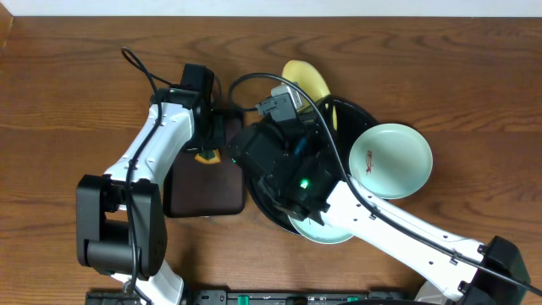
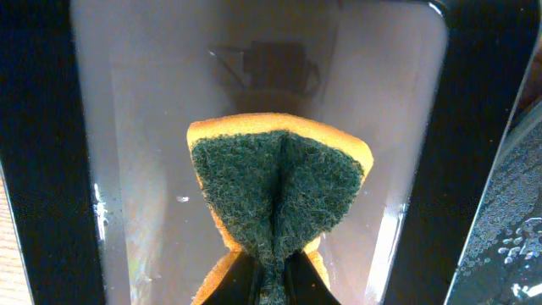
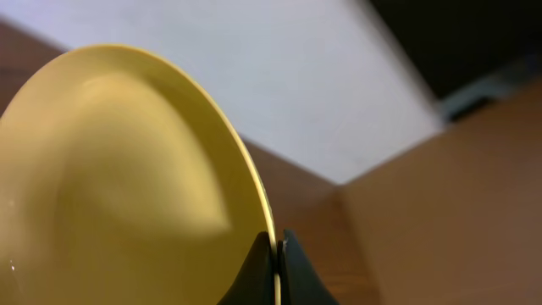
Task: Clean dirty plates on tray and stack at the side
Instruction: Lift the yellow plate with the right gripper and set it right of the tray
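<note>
One pale yellow plate [image 3: 127, 186], glossy, tilted up on edge.

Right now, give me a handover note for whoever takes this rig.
Left hand: shut on the green-and-yellow sponge, over the rectangular tray.
Right hand: shut on the rim of the yellow plate, which is lifted and tilted.
One mint plate, smear showing, sits at the right edge of the round black tray. The second mint plate lies mostly hidden under the right arm.
Done: nothing stacked yet.
Left: wipe the plates, then stack them.

No text or label seems readable on anything.
</note>
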Available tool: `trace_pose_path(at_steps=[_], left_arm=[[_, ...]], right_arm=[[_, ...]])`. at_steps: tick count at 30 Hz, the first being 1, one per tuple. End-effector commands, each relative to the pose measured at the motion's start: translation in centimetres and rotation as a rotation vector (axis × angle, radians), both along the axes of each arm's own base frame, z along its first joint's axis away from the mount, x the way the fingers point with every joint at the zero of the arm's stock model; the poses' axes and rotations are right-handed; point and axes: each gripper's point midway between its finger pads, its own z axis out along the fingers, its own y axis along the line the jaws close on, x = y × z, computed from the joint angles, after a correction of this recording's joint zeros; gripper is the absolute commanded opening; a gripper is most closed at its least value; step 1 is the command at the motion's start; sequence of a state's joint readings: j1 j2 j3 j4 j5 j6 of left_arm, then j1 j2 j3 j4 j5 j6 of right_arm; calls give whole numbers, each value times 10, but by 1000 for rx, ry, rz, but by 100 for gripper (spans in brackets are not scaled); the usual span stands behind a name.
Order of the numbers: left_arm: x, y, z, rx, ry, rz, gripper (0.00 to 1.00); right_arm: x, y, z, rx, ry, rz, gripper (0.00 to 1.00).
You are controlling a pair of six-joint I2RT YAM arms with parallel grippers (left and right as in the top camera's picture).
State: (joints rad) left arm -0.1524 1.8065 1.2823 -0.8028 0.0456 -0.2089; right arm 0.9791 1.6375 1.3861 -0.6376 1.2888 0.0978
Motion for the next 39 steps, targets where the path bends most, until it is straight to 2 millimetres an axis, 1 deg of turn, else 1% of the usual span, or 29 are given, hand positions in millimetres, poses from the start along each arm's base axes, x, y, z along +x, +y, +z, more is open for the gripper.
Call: trace_pose_path(at_steps=[1,3,5,8,11,13,14,15,16,17,18,20,21,22,24,25,27,29,30,31,32,35,39], left_arm=[[-1,4,-3,14,6,0,9],[-1,4,-3,14,7,0,9],[-2,4,-3,14,9,-1,9],[-2,4,-3,15,10,-1,9],[-2,4,-3,15,10,-1,9],[-2,4,-3,15,10,-1,8],[-2,4,-3,15,10,-1,9],[-2,4,-3,15,9,-1,8],[-2,4,-3,15,10,-1,9],[-2,4,-3,15,10,-1,9],[-2,4,-3,15,10,-1,9],[-2,4,-3,15,9,-1,9],[-2,4,-3,15,10,-1,9],[-2,4,-3,15,10,-1,9],[-2,4,-3,15,10,-1,9],[-2,4,-3,15,10,-1,9],[-2,4,-3,15,10,-1,9],[-2,4,-3,15,10,0,9],[-2,4,-3,15,10,-1,9],[-2,4,-3,15,10,-1,9],[-2,4,-3,15,10,-1,9],[-2,4,-3,15,10,-1,9],[-2,4,-3,15,11,-1,9]], right_arm=[[16,4,-33,184,164,84,1],[28,-3,-49,302,230,83,1],[36,-5,-64,395,326,117,1],[46,-11,-82,565,448,149,1],[57,-21,-90,762,561,205,1],[66,-39,-90,896,606,224,1],[71,-52,-89,955,615,220,1],[84,-92,-86,1061,598,177,1],[88,-114,-86,1096,580,145,1],[93,-147,-85,1141,545,83,1],[96,-173,-86,1167,515,25,1],[94,-228,-88,1206,452,-100,1],[90,-259,-91,1218,419,-171,1],[79,-301,-95,1224,374,-285,1],[62,-349,-100,1220,322,-420,1],[53,-368,-102,1216,298,-477,1],[36,-403,-105,1213,251,-586,1],[17,-433,-110,1206,211,-679,1],[9,-443,-113,1202,199,-715,1],[-4,-456,-122,1208,188,-765,1],[-9,-458,-128,1231,183,-791,1],[-19,-455,-151,1255,200,-829,1],[-28,-448,-190,1266,199,-863,1]])
